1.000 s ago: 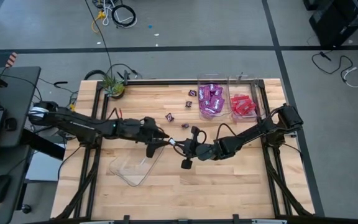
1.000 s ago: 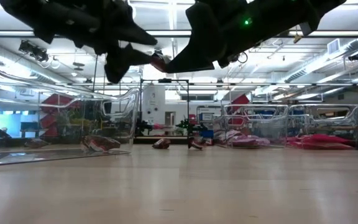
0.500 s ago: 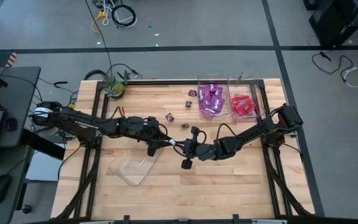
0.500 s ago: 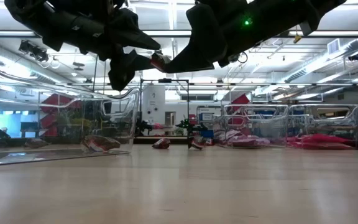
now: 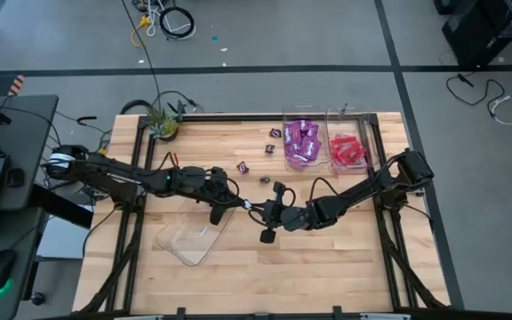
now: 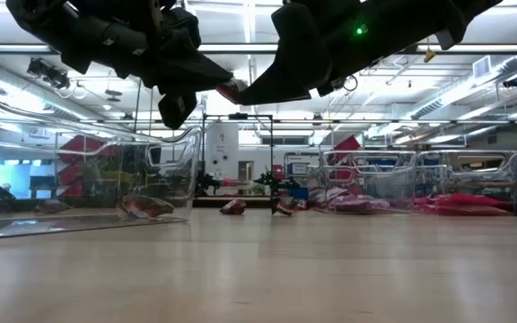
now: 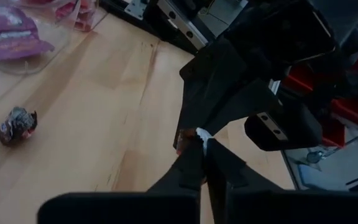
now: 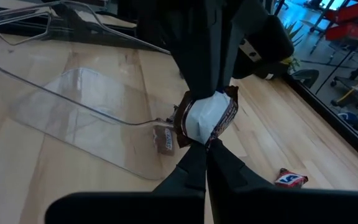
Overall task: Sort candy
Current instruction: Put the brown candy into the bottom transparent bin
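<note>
From above, at frame center, the left gripper (image 5: 241, 204) and right gripper (image 5: 254, 209) meet, both pinching one brown candy (image 8: 207, 118), which the low view shows at upper center and the right wrist view mid-frame.

The left hand (image 7: 204, 146) has its two dark fingers pinched together on a small candy (image 7: 190, 137), brown with a white patch. The right hand (image 7: 194, 127) meets it from 1 o'clock, its fingers on the same candy, its black body filling the area beyond. On the wooden counter (image 7: 104, 118), a crumpled dark sweet (image 7: 17, 124) lies at 9 o'clock. Purple packets (image 7: 8, 34) sit in a clear tray (image 7: 45, 56) at 10 o'clock.
</note>
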